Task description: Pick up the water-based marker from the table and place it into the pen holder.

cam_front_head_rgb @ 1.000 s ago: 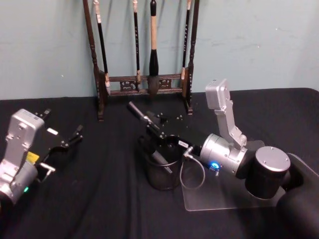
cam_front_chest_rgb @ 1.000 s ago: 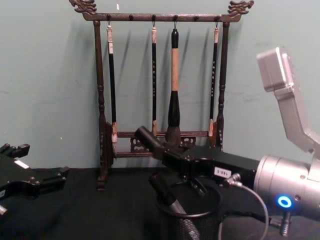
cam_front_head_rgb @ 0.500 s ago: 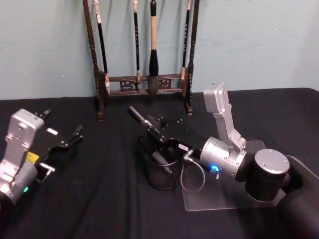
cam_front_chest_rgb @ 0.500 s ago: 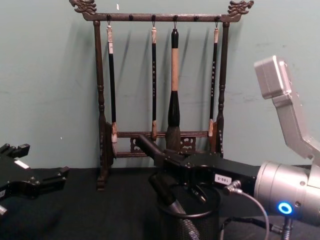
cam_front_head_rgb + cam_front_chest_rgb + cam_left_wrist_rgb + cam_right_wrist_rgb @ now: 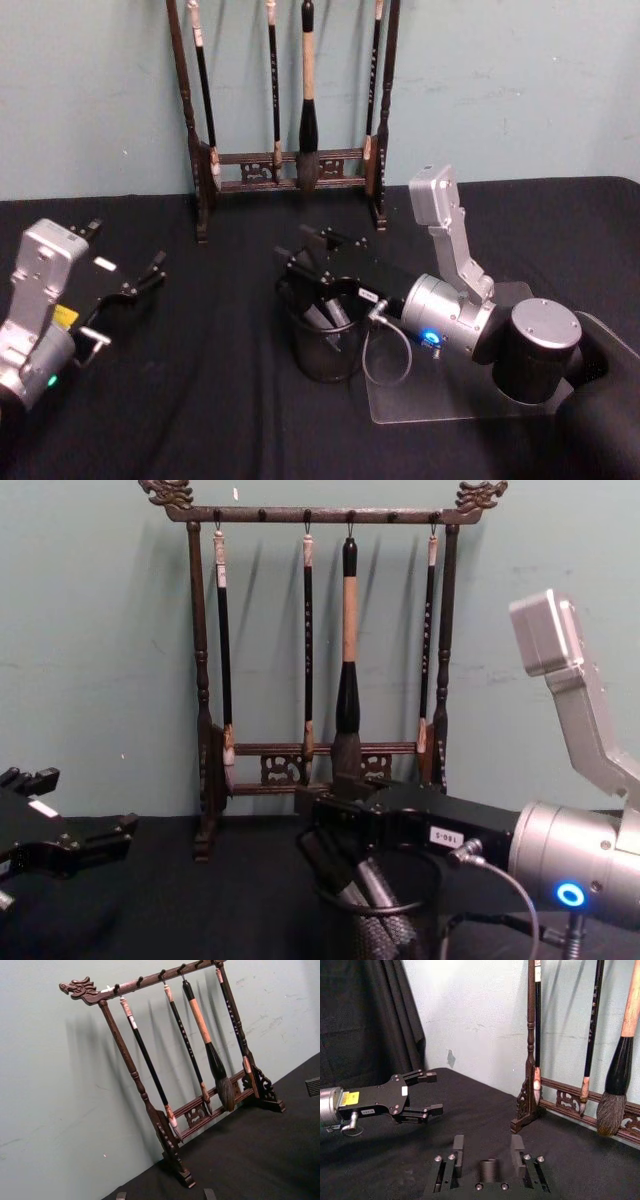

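The pen holder (image 5: 325,350), a black wire-mesh cup, stands on the table (image 5: 200,400) near the middle. Two dark pens lean inside it; the water-based marker (image 5: 339,312) is the right-hand one, also in the chest view (image 5: 373,882). My right gripper (image 5: 302,248) hovers just above the cup's rim, open and holding nothing. The right wrist view shows its fingers (image 5: 458,1143) spread with the top end of a dark pen between them. My left gripper (image 5: 125,250) is parked open over the table at the left, far from the cup.
A tall dark wooden brush rack (image 5: 285,160) with several hanging brushes stands behind the cup against the green wall. A clear plastic sheet (image 5: 440,405) lies on the cloth under my right arm. Bare black cloth lies between the left gripper and the cup.
The right gripper has opened and let go of the marker, which dropped into the pen holder beside the other pen. The left arm has not moved.
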Controlling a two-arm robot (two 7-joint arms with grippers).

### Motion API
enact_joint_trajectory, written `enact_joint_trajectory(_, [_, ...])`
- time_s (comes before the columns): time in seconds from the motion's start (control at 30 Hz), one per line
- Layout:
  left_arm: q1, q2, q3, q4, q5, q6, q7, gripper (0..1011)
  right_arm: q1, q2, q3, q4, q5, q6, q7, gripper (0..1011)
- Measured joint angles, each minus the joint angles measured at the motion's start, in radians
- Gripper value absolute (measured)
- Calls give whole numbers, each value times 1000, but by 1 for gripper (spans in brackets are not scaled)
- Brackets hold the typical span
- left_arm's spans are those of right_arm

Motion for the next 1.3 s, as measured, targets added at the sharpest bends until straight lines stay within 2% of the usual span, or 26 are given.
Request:
enact_joint_trajectory(0.03, [0,0,0,0,0,0,0,1001,0,0,0,0,0,0,0,561])
enact_joint_trajectory(0.1, [0,0,0,0,0,0,0,1001,0,0,0,0,0,0,0,654])
enact_joint_trajectory(0.17, [0,0,0,0,0,0,0,1001,0,0,0,0,0,0,0,684])
enact_joint_trajectory(0.23, [0,0,0,0,0,0,0,1001,0,0,0,0,0,0,1,792])
enact_joint_trajectory(0.37, [0,0,0,0,0,0,0,1001,0,0,0,0,0,0,1,869])
enact_joint_trajectory(0.5, [0,0,0,0,0,0,0,1001,0,0,0,0,0,0,1,997])
enact_joint_trajectory(0.77, [0,0,0,0,0,0,0,1001,0,0,2,0,4,-1,2,1002])
enact_joint_trajectory(1.03, [0,0,0,0,0,0,0,1001,-5,13,27,-36,20,-19,-2,1002])
enact_joint_trajectory(1.3, [0,0,0,0,0,0,0,1001,-22,41,67,-94,23,-33,-47,1002])
